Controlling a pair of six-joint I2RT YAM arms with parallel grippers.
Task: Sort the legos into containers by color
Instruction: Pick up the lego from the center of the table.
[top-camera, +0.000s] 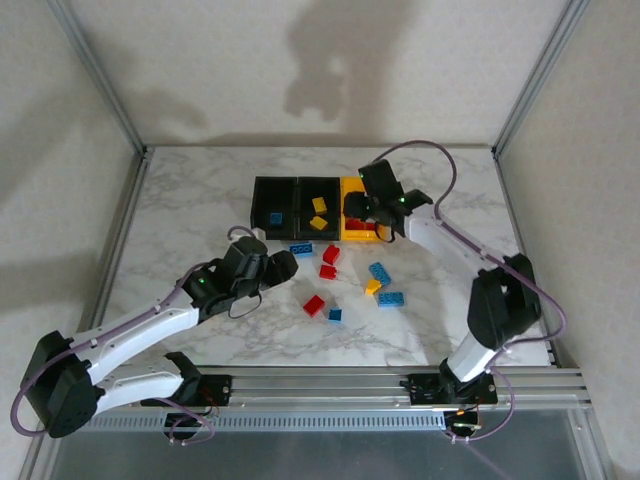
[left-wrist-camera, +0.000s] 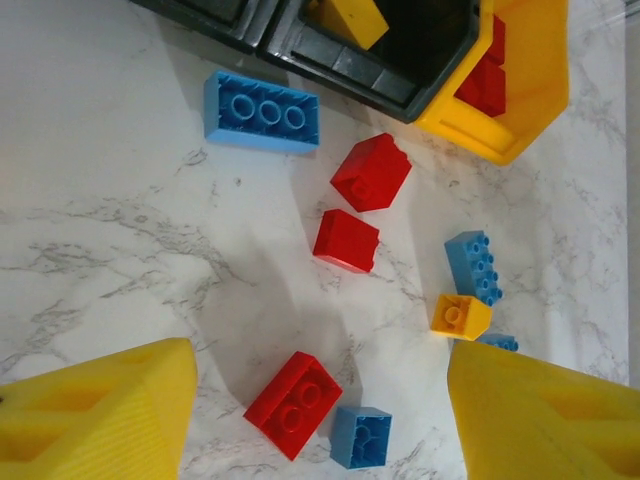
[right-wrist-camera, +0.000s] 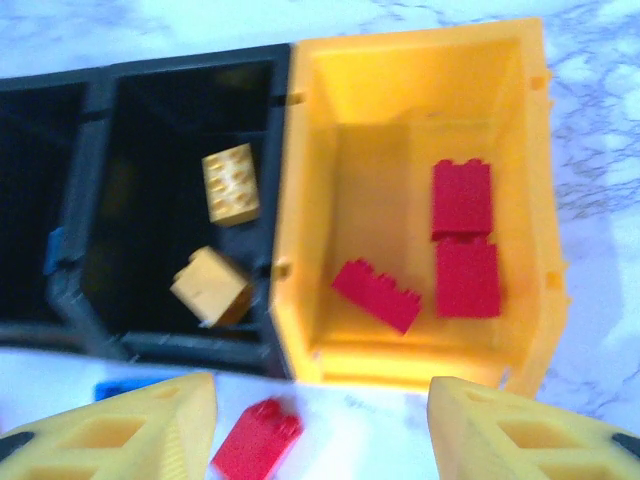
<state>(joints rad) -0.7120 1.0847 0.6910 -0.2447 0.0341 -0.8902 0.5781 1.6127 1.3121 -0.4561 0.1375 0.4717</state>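
Marble tabletop holds loose legos just before the containers.

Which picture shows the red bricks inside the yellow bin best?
Right wrist: it looks straight into the yellow bin, three red bricks plain. From the top, the right gripper hides much of it. Left wrist catches one corner.

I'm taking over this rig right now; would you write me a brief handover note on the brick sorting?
Left gripper: open, empty, above the loose bricks on the table.
Right gripper: open, empty, over the yellow bin's near edge.
Done: three red bricks in the yellow bin, two yellow bricks in the middle black bin, one blue brick in the left black bin.
To do: eight loose bricks, four blue, three red, one yellow, each to its matching bin.
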